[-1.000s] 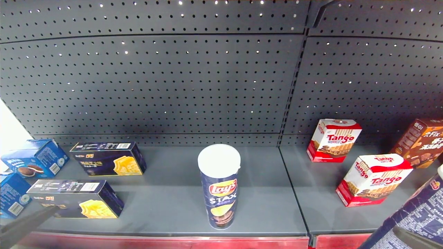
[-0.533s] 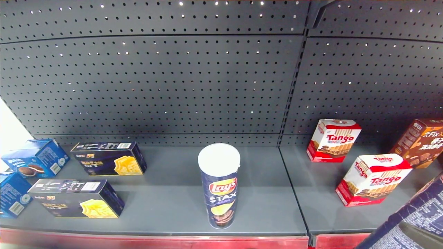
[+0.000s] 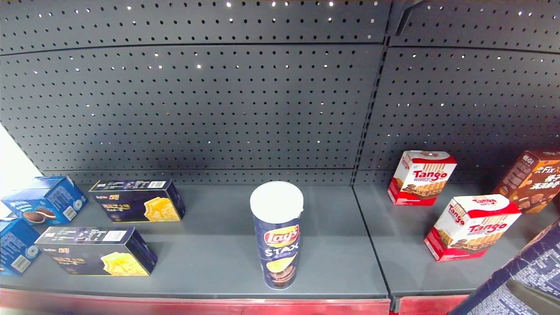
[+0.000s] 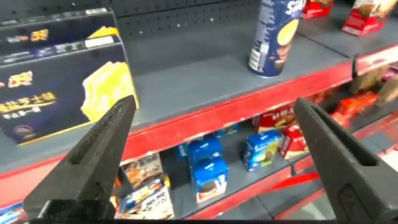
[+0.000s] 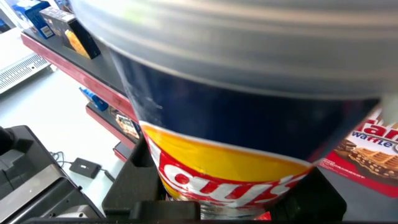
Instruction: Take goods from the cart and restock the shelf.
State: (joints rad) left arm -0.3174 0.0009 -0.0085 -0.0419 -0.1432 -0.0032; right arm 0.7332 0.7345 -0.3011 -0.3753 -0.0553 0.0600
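The chips can (image 5: pixel 236 106) is gripped between the jaws of the right tool (image 5: pixel 224 199). It is tilted at the right front corner of the shelf (image 3: pixel 210 258), well apart from the standing can (image 3: pixel 277 236) mid-shelf. The left tool (image 4: pixel 211 143) hangs wide open and empty before the shelf's front edge.

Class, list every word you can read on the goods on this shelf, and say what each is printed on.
"Lay's STAX": upright can.
"Tango": rear red-and-white box.
"Tango": front red-and-white box.
"Fix": brown box, cut off at the edge.
Blue boxes, dark boxes, held can: print too small or blurred.
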